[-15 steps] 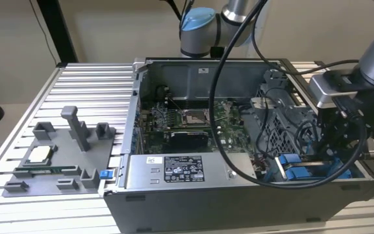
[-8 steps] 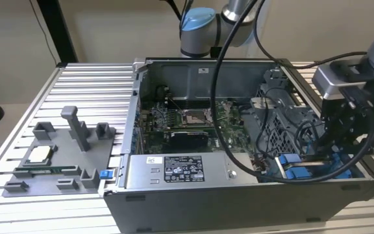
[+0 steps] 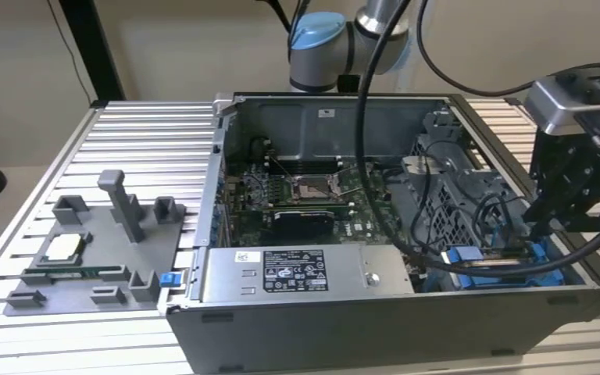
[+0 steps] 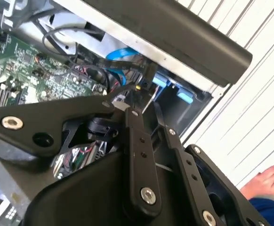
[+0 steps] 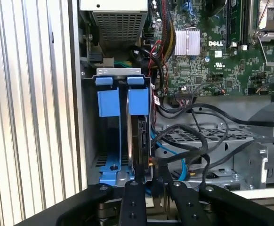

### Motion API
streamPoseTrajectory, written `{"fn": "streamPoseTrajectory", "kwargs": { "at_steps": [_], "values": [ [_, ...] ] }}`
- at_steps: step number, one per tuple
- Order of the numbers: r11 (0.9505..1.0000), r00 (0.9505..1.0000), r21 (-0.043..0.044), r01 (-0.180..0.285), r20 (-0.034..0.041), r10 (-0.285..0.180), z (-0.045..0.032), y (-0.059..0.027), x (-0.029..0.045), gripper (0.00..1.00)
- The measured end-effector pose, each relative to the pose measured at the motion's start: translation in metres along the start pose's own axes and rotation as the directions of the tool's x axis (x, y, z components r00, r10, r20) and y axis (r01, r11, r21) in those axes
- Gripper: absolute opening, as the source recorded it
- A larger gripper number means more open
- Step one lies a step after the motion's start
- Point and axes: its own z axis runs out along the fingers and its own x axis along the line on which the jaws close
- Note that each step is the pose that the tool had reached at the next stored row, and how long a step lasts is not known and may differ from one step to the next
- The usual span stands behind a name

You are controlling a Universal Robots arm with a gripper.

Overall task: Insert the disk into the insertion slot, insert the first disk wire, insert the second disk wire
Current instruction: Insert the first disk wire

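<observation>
The disk (image 5: 140,136) stands edge-on in the insertion slot (image 5: 109,141), a grey metal bay with blue plastic rails. The disk's blue frame tab (image 5: 138,100) sits beside an empty blue rail. My gripper (image 5: 151,172) hangs right over the disk's near end, its two black fingers (image 5: 131,193) apart at a small black wire connector (image 4: 145,80) pressed against the disk. A black wire (image 5: 193,136) loops away from it, and a blue wire (image 5: 177,157) lies beside it. In the exterior view the gripper (image 3: 550,230) reaches into the case's corner on that view's right.
The open computer case (image 3: 383,320) holds a green motherboard (image 3: 300,195) and a grey labelled power-supply box (image 3: 279,273). A grey fixture tray (image 3: 81,258) with parts lies on the slatted table (image 3: 144,133). A person's hand (image 4: 269,181) shows beside the case.
</observation>
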Motion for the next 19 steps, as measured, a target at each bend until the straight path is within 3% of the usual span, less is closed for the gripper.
{"fn": "streamPoseTrajectory", "kwargs": {
  "at_steps": [8,10,13,14,17,19],
  "values": [
    [0.9999,0.9999,-0.0104,0.007,0.008,-0.007,-0.0016,-0.0248,-0.0015,1.0],
    [0.9998,0.9999,-0.0174,0.008,0.0075,-0.008,-0.0014,-0.0302,-0.0018,1.0],
    [0.9993,1.0,-0.0367,0.009,0.0006,-0.009,-0.0003,-0.035,-0.002,1.0],
    [0.9987,1.0,-0.0498,0.008,-0.0029,-0.008,-0.0003,-0.036,-0.0019,1.0],
    [0.9948,0.9999,-0.1018,0.003,-0.0099,-0.004,0.0,-0.0396,-0.0021,1.0],
    [0.9924,0.9999,-0.123,0.001,-0.0109,-0.002,0.0007,-0.0435,-0.0023,1.0]
  ]
}}
